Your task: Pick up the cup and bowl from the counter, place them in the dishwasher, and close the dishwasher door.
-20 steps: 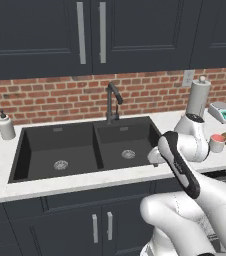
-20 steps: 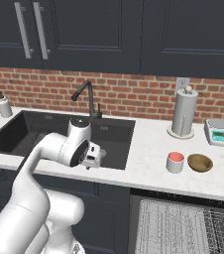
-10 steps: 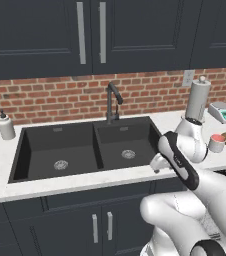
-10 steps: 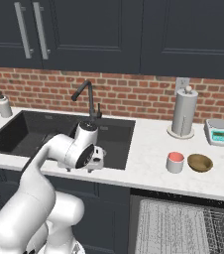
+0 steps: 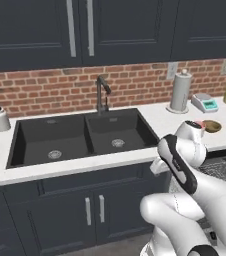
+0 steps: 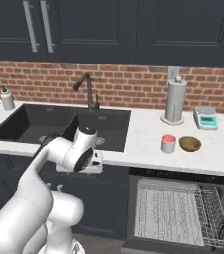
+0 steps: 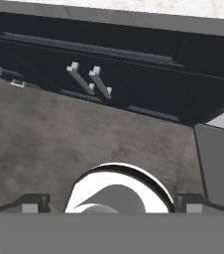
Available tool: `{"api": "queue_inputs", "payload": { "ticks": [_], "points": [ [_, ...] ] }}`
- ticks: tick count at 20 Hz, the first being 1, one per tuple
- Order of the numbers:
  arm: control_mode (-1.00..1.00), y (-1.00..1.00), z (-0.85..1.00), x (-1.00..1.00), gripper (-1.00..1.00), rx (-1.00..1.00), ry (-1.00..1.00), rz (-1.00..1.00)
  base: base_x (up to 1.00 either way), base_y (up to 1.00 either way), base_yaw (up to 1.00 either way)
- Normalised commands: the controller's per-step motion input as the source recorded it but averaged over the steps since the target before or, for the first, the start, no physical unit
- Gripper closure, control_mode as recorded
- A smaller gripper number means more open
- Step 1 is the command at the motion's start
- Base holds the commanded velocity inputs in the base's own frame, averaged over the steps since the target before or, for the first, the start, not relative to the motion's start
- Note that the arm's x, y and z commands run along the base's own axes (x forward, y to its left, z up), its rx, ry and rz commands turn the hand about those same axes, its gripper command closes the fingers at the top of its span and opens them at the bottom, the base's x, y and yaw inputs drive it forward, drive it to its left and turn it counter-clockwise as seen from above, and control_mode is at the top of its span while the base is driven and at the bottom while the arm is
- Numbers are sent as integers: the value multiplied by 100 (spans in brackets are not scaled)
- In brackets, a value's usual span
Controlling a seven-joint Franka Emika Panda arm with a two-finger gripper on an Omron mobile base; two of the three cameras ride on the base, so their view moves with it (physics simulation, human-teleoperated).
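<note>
Right base view shows the cup (image 6: 168, 143) standing upright on the counter (image 6: 143, 144), its salmon-red mouth facing straight up, with the bowl (image 6: 190, 144) just beside it on the side away from the sink (image 6: 59, 124), rim up and close to but apart from the cup. Both sit near the counter's front edge, directly above the dishwasher (image 6: 178, 208). Its wire rack (image 6: 178, 211) is pulled out toward the camera, long axis running out from the cabinet front (the door itself is hard to make out below the rack). Behind the pair stand a tall grey cylinder (image 6: 175, 100) and a small scale (image 6: 205, 118), with bare counter between them and the cup.

The gripper (image 7: 112, 203) hangs in front of the lower cabinets, left of the dishwasher and well apart from the cup; in the hand view its fingertips (image 7: 32, 202) stand wide apart, holding nothing, pointed down at the floor (image 7: 74, 134) and cabinet handles (image 7: 89, 80).
</note>
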Motion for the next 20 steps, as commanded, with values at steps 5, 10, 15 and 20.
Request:
{"api": "queue_inputs", "payload": {
  "ticks": [5, 10, 15, 20],
  "points": [
    [100, 0, 0, 0, -100, 0, 0, 0, -62, 0, -33],
    [100, 0, 0, 0, -100, 0, 0, 0, -2, 3, -43],
    [100, 0, 0, 0, -100, 0, 0, 0, 6, 32, -52],
    [100, 0, 0, 0, -100, 0, 0, 0, 18, 40, -51]
  ]
}}
